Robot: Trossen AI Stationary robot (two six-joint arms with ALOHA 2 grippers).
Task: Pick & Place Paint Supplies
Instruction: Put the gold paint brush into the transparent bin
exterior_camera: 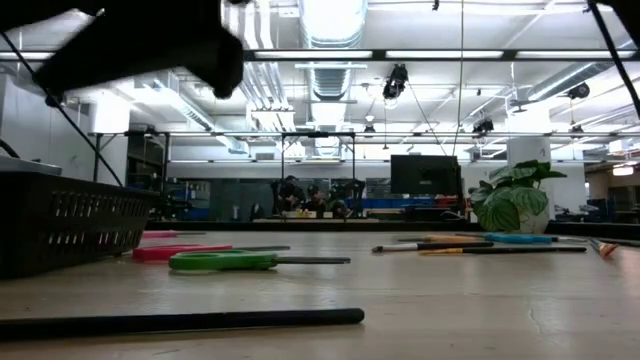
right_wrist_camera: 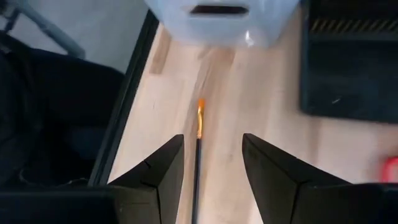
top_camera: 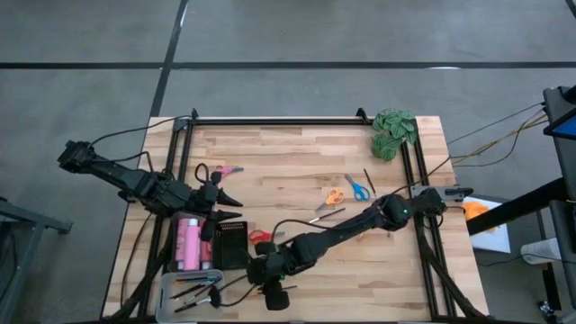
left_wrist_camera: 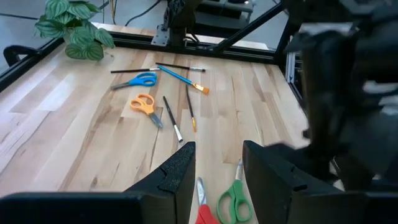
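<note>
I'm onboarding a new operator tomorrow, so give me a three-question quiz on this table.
1. True or false: the orange scissors lie inside the black basket.
2. What lies on the table between the right gripper's open fingers?
3. The leafy plant sits: A) at a table corner, B) mid-table, C) in the clear tray.

Key: 1 false; 2 a paintbrush with an orange tip; 3 A.

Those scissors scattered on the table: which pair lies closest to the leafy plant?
The blue-handled scissors. They lie nearest the green plant, with the orange pair just beside them and farther off.
</note>
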